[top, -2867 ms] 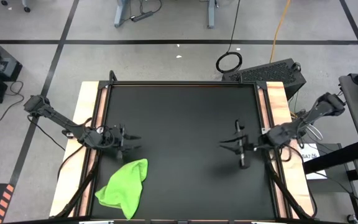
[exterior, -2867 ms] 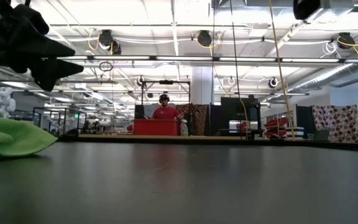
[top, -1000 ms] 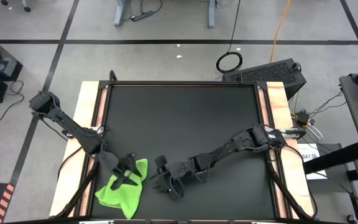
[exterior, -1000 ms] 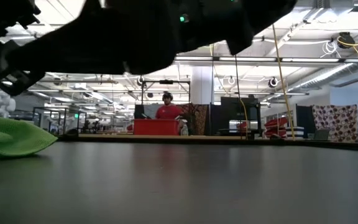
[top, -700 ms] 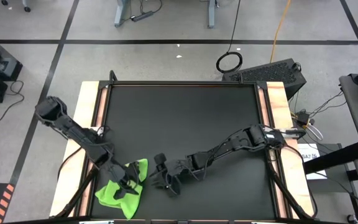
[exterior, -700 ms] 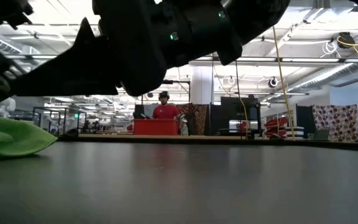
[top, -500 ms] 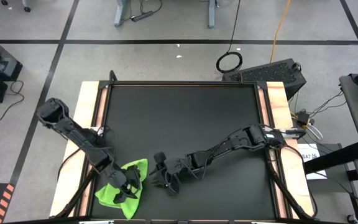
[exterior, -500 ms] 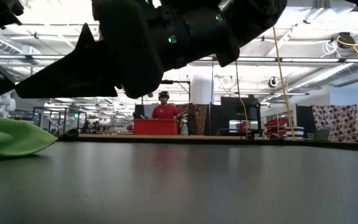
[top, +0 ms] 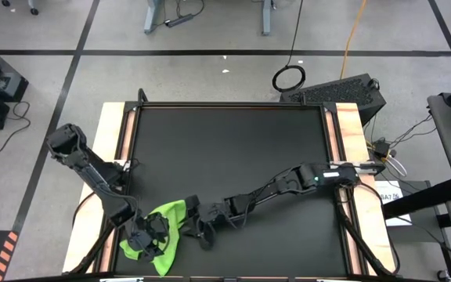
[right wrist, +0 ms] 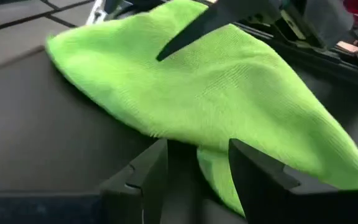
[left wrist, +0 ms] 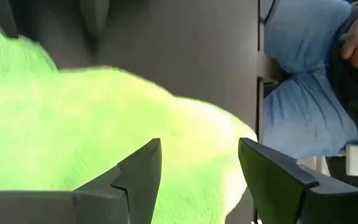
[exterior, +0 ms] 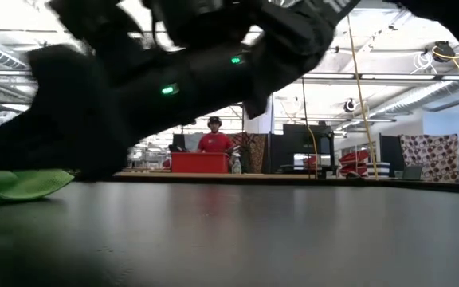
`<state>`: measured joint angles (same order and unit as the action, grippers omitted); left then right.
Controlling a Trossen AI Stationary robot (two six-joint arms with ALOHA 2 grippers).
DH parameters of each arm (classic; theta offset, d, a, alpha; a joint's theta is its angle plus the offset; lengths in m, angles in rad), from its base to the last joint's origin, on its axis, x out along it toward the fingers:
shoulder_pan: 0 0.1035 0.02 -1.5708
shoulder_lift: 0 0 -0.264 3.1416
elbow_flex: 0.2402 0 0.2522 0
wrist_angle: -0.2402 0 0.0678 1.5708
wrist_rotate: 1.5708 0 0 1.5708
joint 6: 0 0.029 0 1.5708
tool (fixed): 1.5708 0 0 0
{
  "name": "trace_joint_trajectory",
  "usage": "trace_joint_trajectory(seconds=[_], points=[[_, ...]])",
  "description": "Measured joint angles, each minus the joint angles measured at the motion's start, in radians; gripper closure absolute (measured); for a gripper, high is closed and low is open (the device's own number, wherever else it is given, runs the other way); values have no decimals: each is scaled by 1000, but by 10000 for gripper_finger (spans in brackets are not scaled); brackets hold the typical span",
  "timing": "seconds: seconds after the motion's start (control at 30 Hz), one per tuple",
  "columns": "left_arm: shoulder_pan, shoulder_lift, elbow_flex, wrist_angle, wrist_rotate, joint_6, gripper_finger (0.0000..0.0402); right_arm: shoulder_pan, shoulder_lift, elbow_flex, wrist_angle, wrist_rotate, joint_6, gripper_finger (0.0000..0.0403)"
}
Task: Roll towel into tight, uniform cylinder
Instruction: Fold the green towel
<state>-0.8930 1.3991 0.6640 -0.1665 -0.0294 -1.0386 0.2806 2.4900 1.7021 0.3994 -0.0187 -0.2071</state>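
Note:
The lime-green towel (top: pixel 168 218) lies crumpled and flat on the black mat near the table's near-left corner; it also shows in the low view (exterior: pixel 14 185). My left gripper (top: pixel 149 237) hovers open over the towel's near-left part, slanting down, with green cloth (left wrist: pixel 73 124) filling its wrist view under the fingers (left wrist: pixel 143 168). My right gripper (top: pixel 196 229) reaches low across the table from the right and stands open at the towel's right edge (right wrist: pixel 216 87), which lies between its fingertips. My left gripper is close over the towel's top; whether its fingers touch the cloth I cannot tell. My right gripper's fingers (right wrist: pixel 151 171) stand on either side of the towel's right edge (right wrist: pixel 199 150), nearly level, coming from the table's right; whether they touch it I cannot tell.
The towel lies close to the table's near edge and the wooden left rail (top: pixel 108 157). A person in blue jeans (left wrist: pixel 303 93) stands just beyond the near edge. The black mat (top: pixel 233 149) stretches toward the far and right sides. Another person (exterior: pixel 213 139) stands far off in the room.
My left gripper has gone toward the table's near edge, from the towel's far side to over its near-left part, rolling and tipping down as it went. My right gripper has gone lower and toward the table's left, up to the towel's right edge. The towel has stayed put.

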Motion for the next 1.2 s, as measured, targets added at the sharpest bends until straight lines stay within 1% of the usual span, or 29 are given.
trace_joint_trajectory(seconds=[0.1, 0.23, 0.33, 0.43, 0.57, 0.6, 0.63, 0.8, 1.07, 1.2], points=[[-20, 12, 0, 3, -10, -39, 182, 0, 54, 100, -126, 47, -27, 241], [-37, 37, 0, 12, -16, -65, 182, -7, 95, 212, -272, 47, -45, 241], [-47, 49, 0, -3, -17, -80, 182, -16, 106, 240, -334, 37, -39, 254], [-53, 62, 0, -14, -18, -82, 182, -19, 106, 241, -358, 41, -26, 290], [-54, 72, 0, -58, -20, -83, 182, -19, 106, 242, -402, 46, -9, 370], [-54, 72, 0, -81, -20, -83, 182, -19, 105, 243, -415, 47, -7, 386], [-53, 72, 0, -103, -21, -82, 182, -19, 99, 243, -433, 51, -6, 393], [-31, 71, 0, -194, -41, -53, 182, -18, 51, 238, -557, 99, -1, 400], [79, 71, 0, -228, -111, 129, 182, -21, -83, 230, -896, 290, -22, 402], [129, 71, -1, -231, -168, 217, 182, -19, -164, 232, -1077, 372, 24, 402]])
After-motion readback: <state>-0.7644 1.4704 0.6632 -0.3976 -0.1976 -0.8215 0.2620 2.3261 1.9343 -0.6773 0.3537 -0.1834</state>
